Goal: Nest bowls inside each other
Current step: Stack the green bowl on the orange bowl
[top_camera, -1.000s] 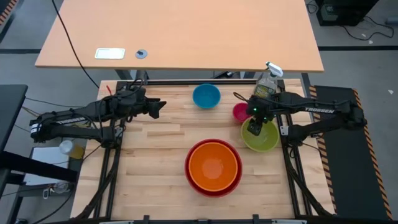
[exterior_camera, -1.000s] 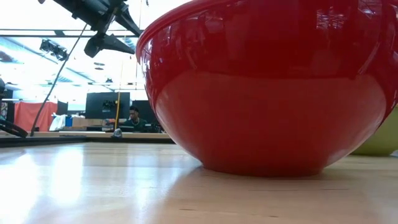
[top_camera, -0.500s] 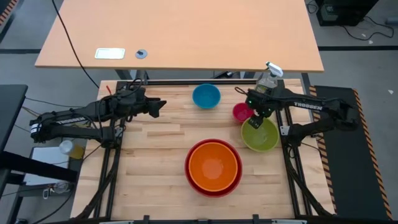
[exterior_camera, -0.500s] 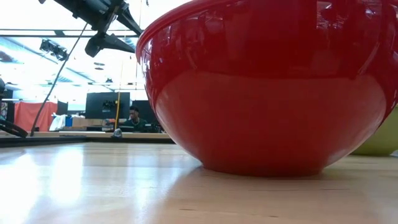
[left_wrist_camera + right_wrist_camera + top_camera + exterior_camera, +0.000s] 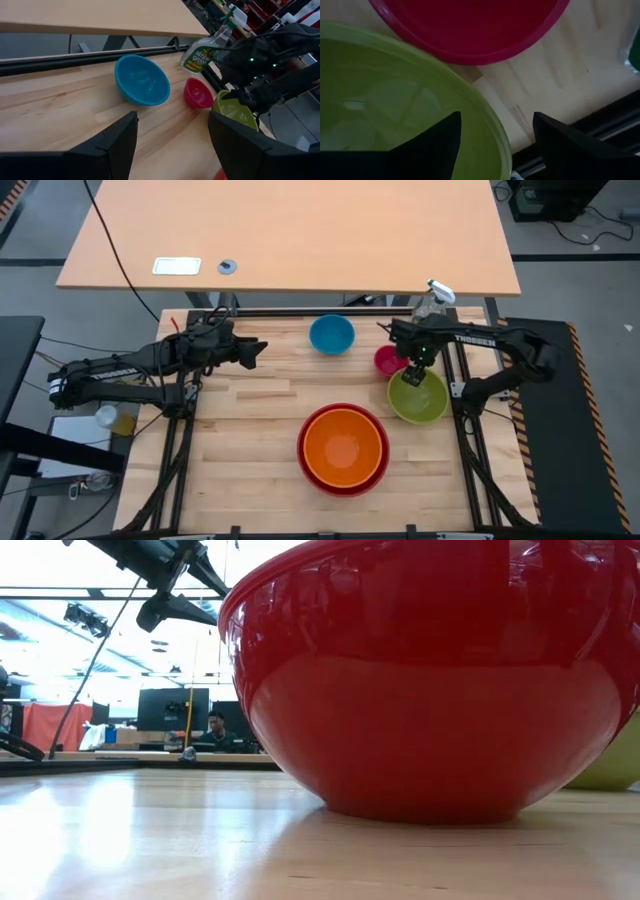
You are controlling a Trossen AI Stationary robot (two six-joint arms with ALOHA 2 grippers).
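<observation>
An orange bowl sits nested in the large red bowl near the table's front. The lime green bowl, the magenta bowl and the blue bowl each stand alone on their bases farther back. My right gripper points down, open, over the green bowl's far rim. One finger is inside the bowl and the other is outside, both clear of the rim. My left gripper waits open at the far left.
A clear spray bottle stands at the far right corner, just behind the magenta bowl. The magenta bowl's rim lies close to the green bowl's far rim. Bare wood lies left of the red bowl.
My right gripper has come down and shifted from over the green bowl's inside toward the table's far edge, ending astride the bowl's far rim. The bowls have stayed where they were.
</observation>
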